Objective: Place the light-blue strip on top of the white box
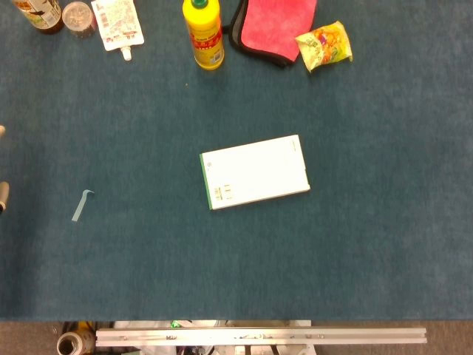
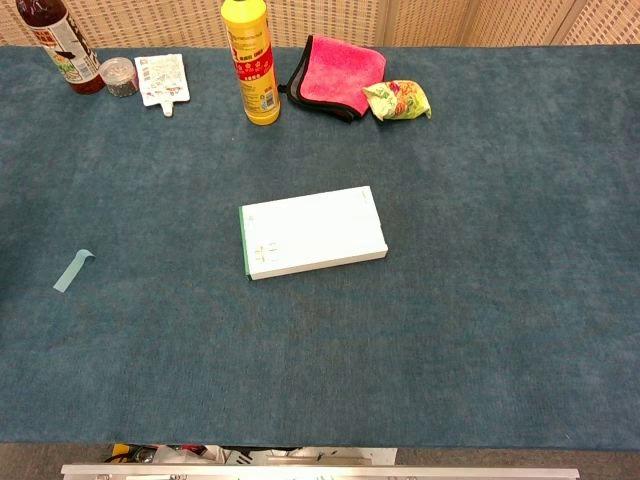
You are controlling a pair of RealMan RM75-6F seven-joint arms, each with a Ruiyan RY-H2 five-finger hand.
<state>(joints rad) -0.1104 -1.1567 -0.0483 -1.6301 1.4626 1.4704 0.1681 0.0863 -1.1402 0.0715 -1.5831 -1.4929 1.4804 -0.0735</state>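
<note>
The light-blue strip lies flat on the blue table cloth at the left, one end curled up; the chest view shows the strip too. The white box lies flat near the middle of the table, slightly turned, with a green edge on its left side, and appears as the box in the chest view. Two small tips at the left edge of the head view seem to belong to my left hand, well left of the strip. How that hand is posed is cut off. My right hand shows in neither view.
Along the far edge stand a dark sauce bottle, a small jar, a white pouch, a yellow bottle, a pink cloth and a yellow-green snack bag. A metal rail runs along the near edge.
</note>
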